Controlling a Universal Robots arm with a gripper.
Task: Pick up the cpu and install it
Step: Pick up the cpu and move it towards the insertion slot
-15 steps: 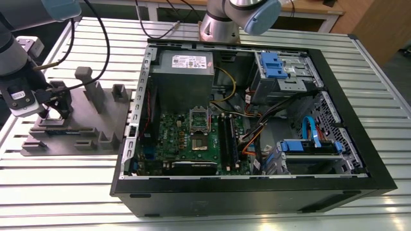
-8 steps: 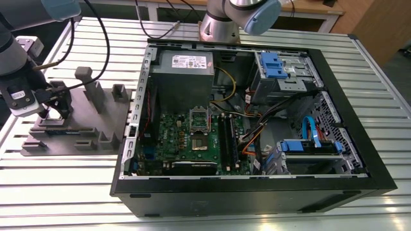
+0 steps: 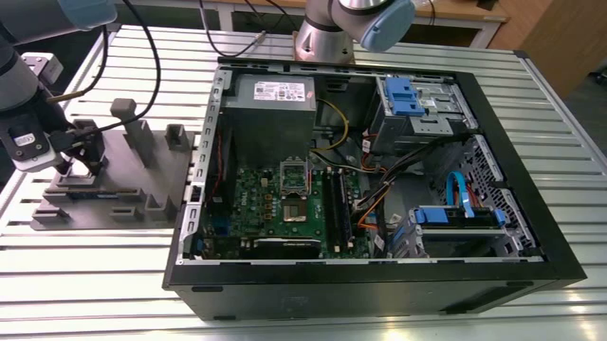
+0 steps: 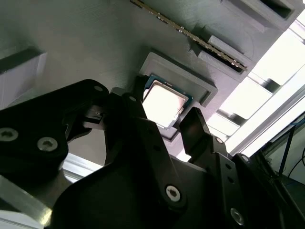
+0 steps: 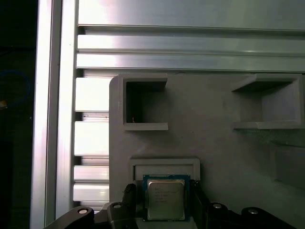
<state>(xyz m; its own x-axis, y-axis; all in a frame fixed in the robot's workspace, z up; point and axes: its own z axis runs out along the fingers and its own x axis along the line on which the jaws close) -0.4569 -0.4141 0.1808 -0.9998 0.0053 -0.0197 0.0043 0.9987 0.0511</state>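
The cpu (image 5: 164, 198), a small square chip with a shiny silver top, lies flat in a shallow recess of the grey plastic fixture (image 5: 214, 124). In the second wrist view the cpu (image 4: 164, 102) sits between two black fingers (image 4: 138, 102). My gripper (image 5: 164, 202) is lowered over it and open, one finger close on each side with a narrow gap. In the exterior view the gripper (image 3: 81, 160) hangs over the fixture (image 3: 114, 192) on the exterior view's left. The motherboard socket (image 3: 296, 210) lies bare inside the open computer case (image 3: 379, 273).
Upright posts and blocks (image 3: 128, 117) rise from the fixture close to the gripper. A memory stick (image 4: 190, 33) lies in a slot of the fixture. The case holds a power supply (image 3: 270, 96), blue drive bays (image 3: 403, 96) and loose cables (image 3: 379, 192). A slatted metal table (image 3: 85, 270) carries everything.
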